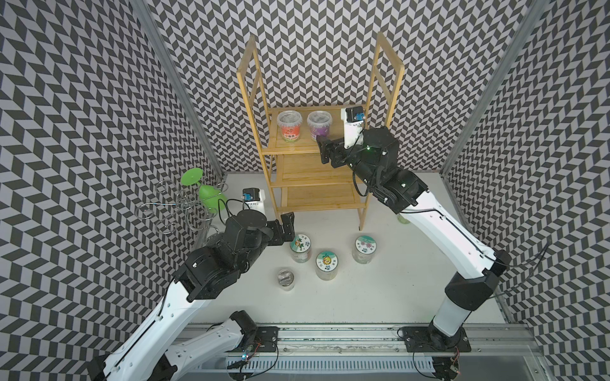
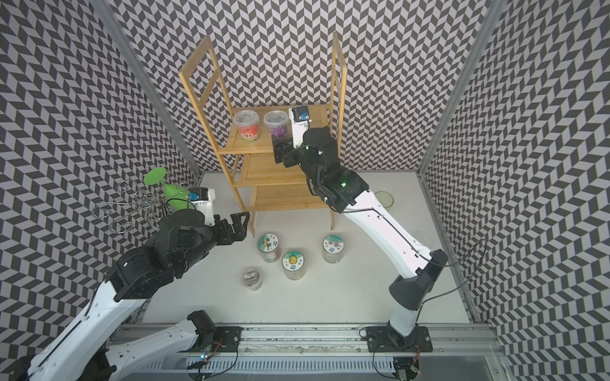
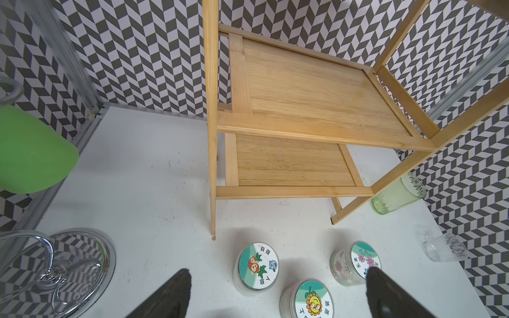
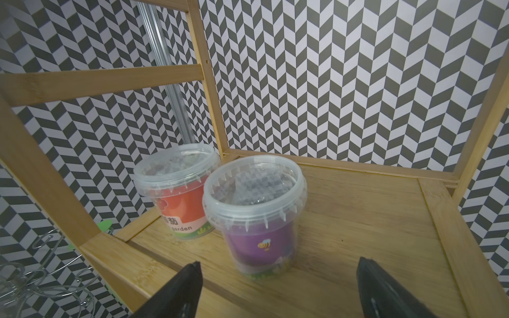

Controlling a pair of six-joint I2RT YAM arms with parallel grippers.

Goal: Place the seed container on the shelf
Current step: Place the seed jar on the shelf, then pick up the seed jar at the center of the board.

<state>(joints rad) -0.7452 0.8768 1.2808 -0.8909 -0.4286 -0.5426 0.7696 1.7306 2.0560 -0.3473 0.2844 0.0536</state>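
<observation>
The purple-labelled seed container (image 1: 318, 124) (image 2: 276, 123) (image 4: 256, 217), a clear-lidded tub, stands upright on the top board of the bamboo shelf (image 1: 290, 149) (image 2: 244, 150) (image 4: 358, 220). A red-labelled tub (image 1: 289, 127) (image 4: 179, 198) stands beside it. My right gripper (image 1: 325, 150) (image 2: 279, 150) (image 4: 279, 264) is open at the board's front edge. Its fingertips sit just short of the purple tub and hold nothing. My left gripper (image 1: 288, 229) (image 2: 241, 227) (image 3: 278, 272) hangs open and empty over the table, near the shelf's front left leg.
Three jars with printed lids (image 1: 300, 245) (image 1: 327, 264) (image 1: 365, 247) and a clear jar (image 1: 285, 278) stand on the table before the shelf. A chrome wire stand (image 1: 175, 211) holding a green goblet (image 1: 204, 191) is at the left. A green glass (image 3: 396, 195) and a clear glass (image 3: 443, 250) stand to the right.
</observation>
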